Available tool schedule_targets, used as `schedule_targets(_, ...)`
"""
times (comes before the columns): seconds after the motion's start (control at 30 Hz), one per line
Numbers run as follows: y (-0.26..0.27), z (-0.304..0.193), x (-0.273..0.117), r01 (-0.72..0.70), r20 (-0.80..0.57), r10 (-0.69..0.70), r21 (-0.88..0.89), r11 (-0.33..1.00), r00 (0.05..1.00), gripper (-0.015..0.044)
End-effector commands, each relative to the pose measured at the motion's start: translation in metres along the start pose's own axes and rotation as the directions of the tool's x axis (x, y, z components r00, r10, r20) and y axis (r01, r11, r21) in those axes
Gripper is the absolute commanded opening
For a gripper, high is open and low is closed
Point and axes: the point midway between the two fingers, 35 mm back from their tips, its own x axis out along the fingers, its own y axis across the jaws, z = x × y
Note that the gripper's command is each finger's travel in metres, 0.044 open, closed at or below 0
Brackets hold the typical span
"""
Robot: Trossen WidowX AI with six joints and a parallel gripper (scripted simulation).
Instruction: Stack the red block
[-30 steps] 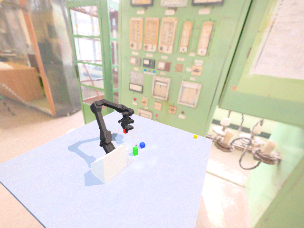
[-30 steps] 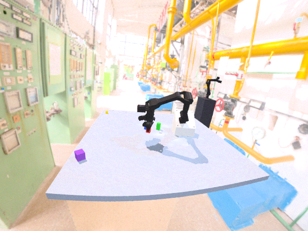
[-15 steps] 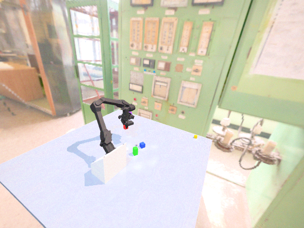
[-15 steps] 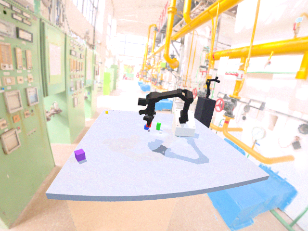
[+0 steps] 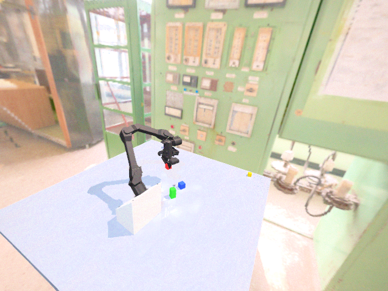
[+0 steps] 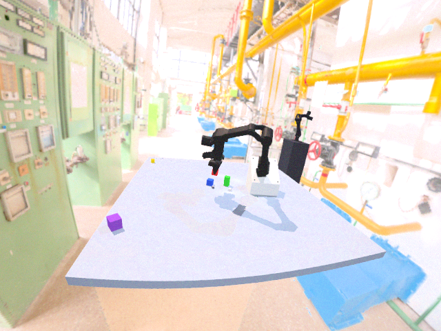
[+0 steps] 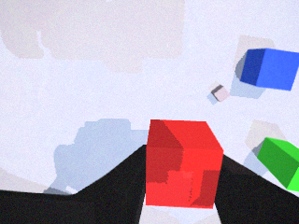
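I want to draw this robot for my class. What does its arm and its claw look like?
The arm is black all over, made of slim, boxy sections joined by chunky rounded joints. It rises behind a plain white box. The claw is black too, with two flat fingers that widen toward their base. No cables, stickers or writing show anywhere on it.
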Motion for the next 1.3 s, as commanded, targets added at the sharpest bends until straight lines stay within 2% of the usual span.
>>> schedule_targets(0.0,-0.024,-0.003,0.001,0.007,0.003,-0.007,-0.015,1.0,1.0,0.0)
schedule_targets(0.73,-0.151,-0.059,0.007,-0.014,-0.028,0.014,0.018,1.0,1.0,0.0)
schedule_targets(1.27,-0.155,-0.066,0.037,-0.021,-0.03,0.022,0.018,1.0,0.999,0.0)
